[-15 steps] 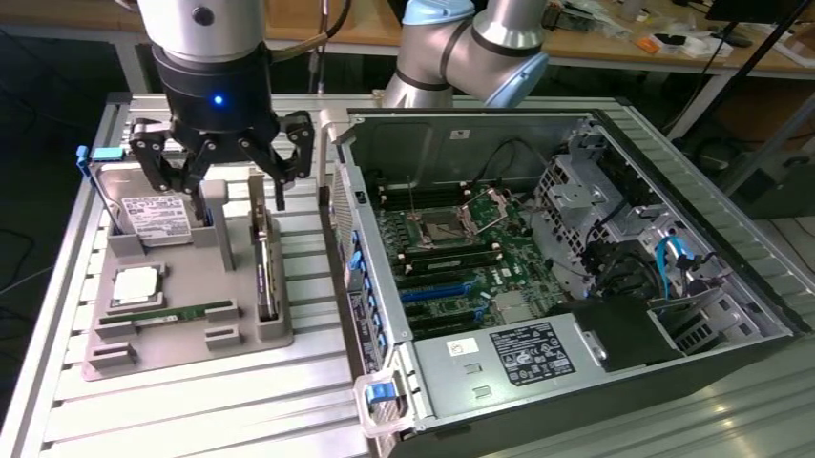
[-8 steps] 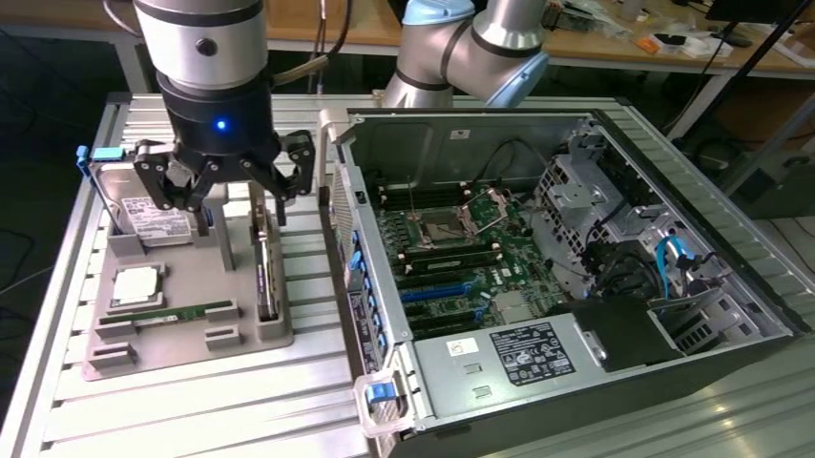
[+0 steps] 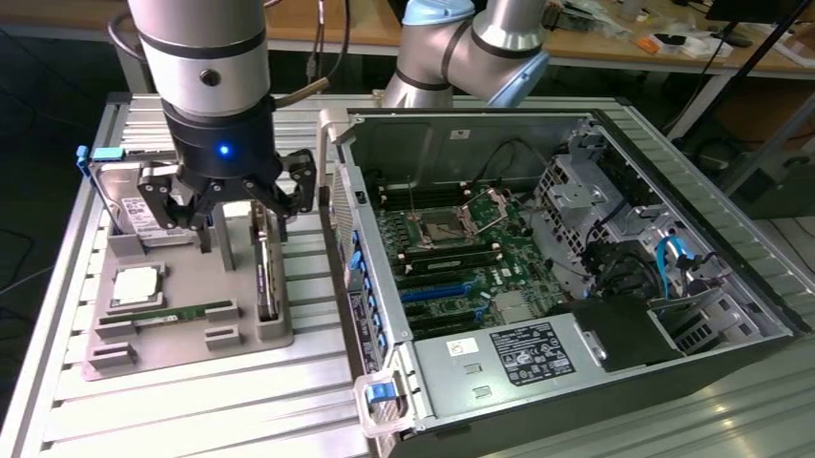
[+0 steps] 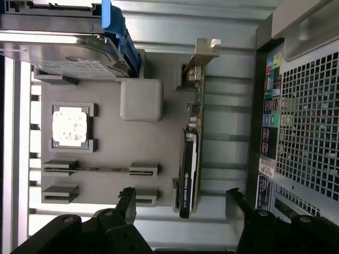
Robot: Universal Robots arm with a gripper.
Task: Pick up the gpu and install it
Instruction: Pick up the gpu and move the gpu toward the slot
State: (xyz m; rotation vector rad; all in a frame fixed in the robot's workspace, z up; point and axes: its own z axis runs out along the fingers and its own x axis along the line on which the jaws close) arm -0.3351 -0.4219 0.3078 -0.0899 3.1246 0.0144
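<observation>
I've got the fingers (image 4: 237,209) spread wide, nothing in them, hanging above the grey tray (image 3: 191,334) on the bench (image 3: 191,410). The gpu (image 3: 265,262) stands on edge in its slot, along the tray's side nearest the open case (image 3: 510,239), silver bracket at the hard drive (image 3: 128,210) end. In the wrist view one finger sits either side of the card's line, clear of it. CPU (image 3: 136,284) and memory stick (image 3: 185,312) lie in their own pockets

PC case wall (image 4: 307,116) nr gpu (image 4: 189,159)
</observation>
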